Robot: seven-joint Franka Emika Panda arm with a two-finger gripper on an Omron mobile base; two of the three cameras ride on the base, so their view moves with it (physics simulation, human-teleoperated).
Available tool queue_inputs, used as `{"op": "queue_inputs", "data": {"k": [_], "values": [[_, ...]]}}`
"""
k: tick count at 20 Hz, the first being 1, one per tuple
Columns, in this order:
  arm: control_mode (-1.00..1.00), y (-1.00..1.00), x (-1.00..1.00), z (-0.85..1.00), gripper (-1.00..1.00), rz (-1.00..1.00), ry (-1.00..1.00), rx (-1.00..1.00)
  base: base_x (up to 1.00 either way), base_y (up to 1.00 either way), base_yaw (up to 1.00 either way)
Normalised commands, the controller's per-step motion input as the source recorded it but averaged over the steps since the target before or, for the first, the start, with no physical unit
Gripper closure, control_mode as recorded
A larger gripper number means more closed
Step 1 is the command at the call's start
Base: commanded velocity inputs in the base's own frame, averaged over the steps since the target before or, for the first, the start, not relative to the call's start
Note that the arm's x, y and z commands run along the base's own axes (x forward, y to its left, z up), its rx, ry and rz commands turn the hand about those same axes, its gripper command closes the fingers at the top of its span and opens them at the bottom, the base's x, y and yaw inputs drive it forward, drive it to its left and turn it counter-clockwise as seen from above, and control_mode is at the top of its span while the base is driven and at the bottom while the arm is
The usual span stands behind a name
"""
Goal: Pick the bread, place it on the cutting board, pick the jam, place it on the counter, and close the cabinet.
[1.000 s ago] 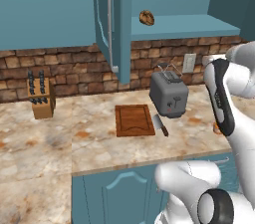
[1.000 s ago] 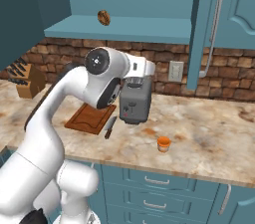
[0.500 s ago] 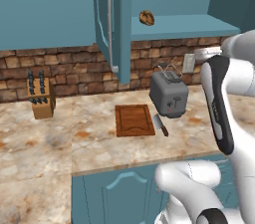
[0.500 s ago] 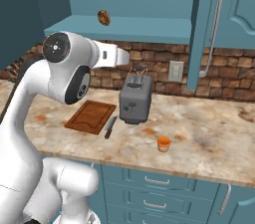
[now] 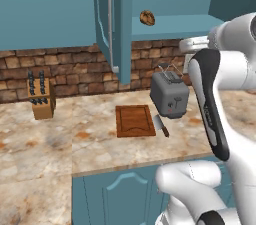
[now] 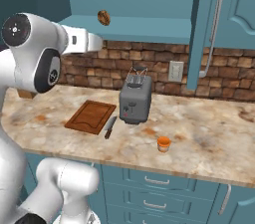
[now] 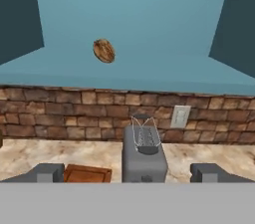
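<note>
The small roundish brown bread with its mottled tan crust [image 7: 104,51] sits on the teal floor of the open wall cabinet [image 5: 165,21], well above the marbled beige stone desk [image 5: 60,139]. In the hand view it lies up and to the left of the claw [image 7: 128,172], and far ahead of it, so the coming reach looks to be a climb and a push forward with a small shift left. The lump's long axis tilts a little, running from upper left to lower right in that view.

The claw's 2 dark fingertips [image 7: 46,172] stand far apart with nothing between them, so it is spread wide and carries no load. It points level at the brick back wall, roughly over the grey 2-slot toaster [image 7: 144,156].

In the right base view the white arm's forearm [image 6: 79,40] stretches out horizontally toward the cabinet, at about shelf-lip height, with the bread [image 6: 103,17] just above and beyond its end. The elbow is high and folded.

The flat dark-brown wooden cutting board [image 6: 91,116] lies on the desk left of the toaster, a dark-handled knife [image 6: 109,127] between them. The tiny orange jam jar [image 6: 163,144] already stands on the desk near the front edge. The cabinet door with its long pale bar handle [image 6: 213,24] hangs open.
</note>
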Motion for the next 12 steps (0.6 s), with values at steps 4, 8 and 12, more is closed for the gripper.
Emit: {"op": "queue_inputs", "data": {"k": [4, 8, 12], "values": [[-1.00, 0.17, 0.00, 0.26, -1.00, 0.13, 0.00, 0.00, 0.00, 0.00, 0.00], [-1.00, 0.31, 0.04, 0.26, -1.00, 0.02, 0.05, 0.00, 0.00, 0.00, 0.00], [-1.00, 0.27, 0.06, 0.19, -1.00, 0.00, 0.08, 0.00, 0.00, 0.00, 0.00]]}}
